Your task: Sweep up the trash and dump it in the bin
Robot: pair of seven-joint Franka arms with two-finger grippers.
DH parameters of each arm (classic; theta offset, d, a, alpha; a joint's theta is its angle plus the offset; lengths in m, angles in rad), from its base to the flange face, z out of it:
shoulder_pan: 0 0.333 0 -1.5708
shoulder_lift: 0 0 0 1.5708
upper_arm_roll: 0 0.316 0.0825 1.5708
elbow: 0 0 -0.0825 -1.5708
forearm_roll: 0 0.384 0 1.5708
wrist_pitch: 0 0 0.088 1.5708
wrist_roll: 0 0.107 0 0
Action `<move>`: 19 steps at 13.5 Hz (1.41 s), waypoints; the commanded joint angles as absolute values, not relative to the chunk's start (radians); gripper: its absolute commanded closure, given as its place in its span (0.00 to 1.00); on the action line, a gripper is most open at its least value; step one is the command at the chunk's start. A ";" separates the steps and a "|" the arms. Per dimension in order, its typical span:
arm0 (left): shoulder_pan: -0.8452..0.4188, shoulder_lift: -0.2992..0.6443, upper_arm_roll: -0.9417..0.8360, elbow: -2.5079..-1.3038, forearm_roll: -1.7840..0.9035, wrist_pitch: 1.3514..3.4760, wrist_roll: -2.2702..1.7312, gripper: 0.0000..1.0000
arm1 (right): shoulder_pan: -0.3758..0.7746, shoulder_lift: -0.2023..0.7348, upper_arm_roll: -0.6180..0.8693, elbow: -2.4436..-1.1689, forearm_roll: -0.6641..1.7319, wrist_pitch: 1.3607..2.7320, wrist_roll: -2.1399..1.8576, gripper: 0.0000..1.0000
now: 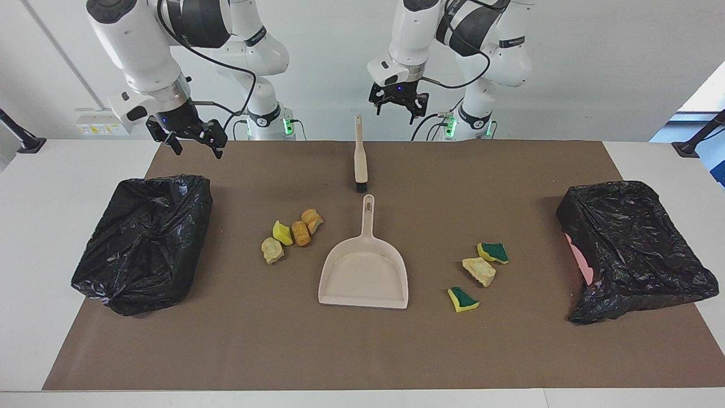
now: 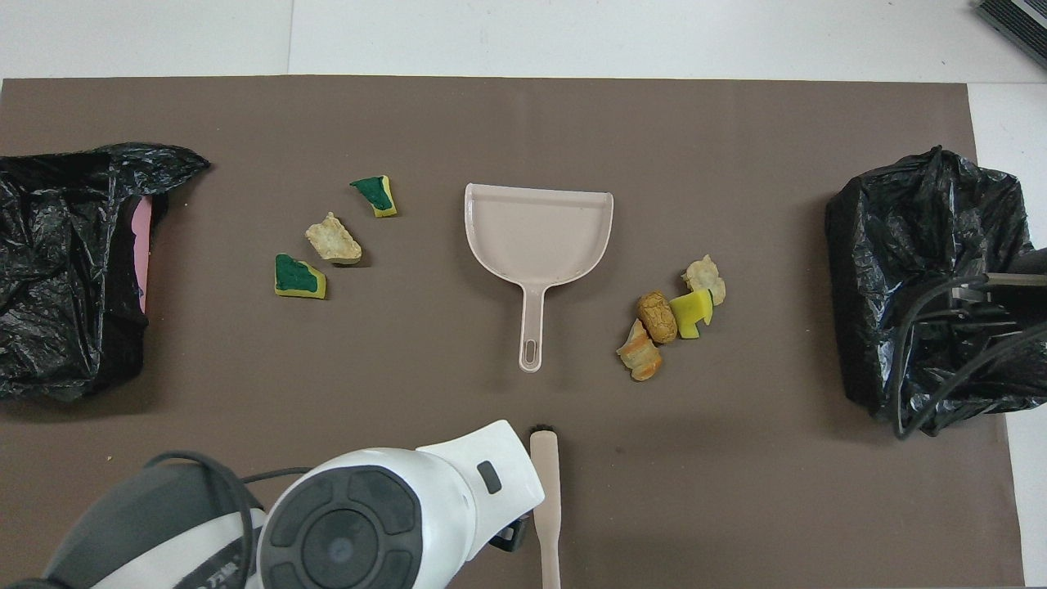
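Seven chunks of trash lie loose in two clusters on the brown mat beside the dustpan.

Four yellow and orange-brown chunks [image 1: 291,233] sit toward the right arm's end, three beige and green-topped ones [image 1: 478,273] toward the left arm's; between them lies the beige plastic dustpan [image 1: 365,271], the beige brush [image 1: 360,157] nearer the robots. Black-bagged bins [image 1: 144,241] [image 1: 634,249] flank the mat. The left gripper [image 1: 398,105] hangs over the brush handle, the right gripper [image 1: 190,139] over the bin nearest it, both fingers spread wide, empty.

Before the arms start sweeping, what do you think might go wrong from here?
The trash lies in two clusters on either side of the dustpan, so one pass may miss a group. The light chunks could scatter off the brush. The bins' loose bag rims may catch the tipped pan.
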State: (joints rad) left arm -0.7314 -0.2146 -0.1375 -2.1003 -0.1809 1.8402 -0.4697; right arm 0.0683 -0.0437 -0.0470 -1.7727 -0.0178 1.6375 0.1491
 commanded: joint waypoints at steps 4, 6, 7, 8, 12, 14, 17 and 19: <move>-0.888 -0.039 -0.120 -2.214 -0.207 2.161 -0.702 0.00 | 0.190 0.112 -0.048 -1.778 0.027 1.807 0.349 0.00; -0.945 -0.023 -0.120 -2.221 -0.213 2.189 -0.750 0.00 | 0.242 0.155 -0.046 -1.766 0.046 1.842 0.386 0.00; -0.959 -0.012 -0.120 -2.224 -0.215 2.194 -0.805 0.00 | 0.261 0.166 -0.046 -1.766 0.060 1.857 0.408 0.00; -0.986 -0.012 -0.120 -2.244 -0.219 2.195 -0.868 0.00 | 0.284 0.176 -0.046 -1.763 0.083 1.861 0.438 0.00; -1.086 0.012 -0.118 -2.295 -0.219 2.215 -0.955 0.00 | 0.403 0.314 -0.044 -1.617 0.129 1.861 0.612 0.00; -1.083 0.009 -0.117 -2.286 -0.219 2.197 -0.969 0.00 | 0.442 0.351 -0.044 -1.600 0.126 1.862 0.620 0.00; -1.085 0.008 -0.118 -2.286 -0.219 2.201 -0.976 0.10 | 0.488 0.402 -0.017 -1.598 0.143 1.914 0.669 0.00; -1.078 0.008 -0.118 -2.287 -0.219 2.192 -0.974 0.39 | 0.502 0.408 -0.015 -1.600 0.150 1.947 0.699 0.00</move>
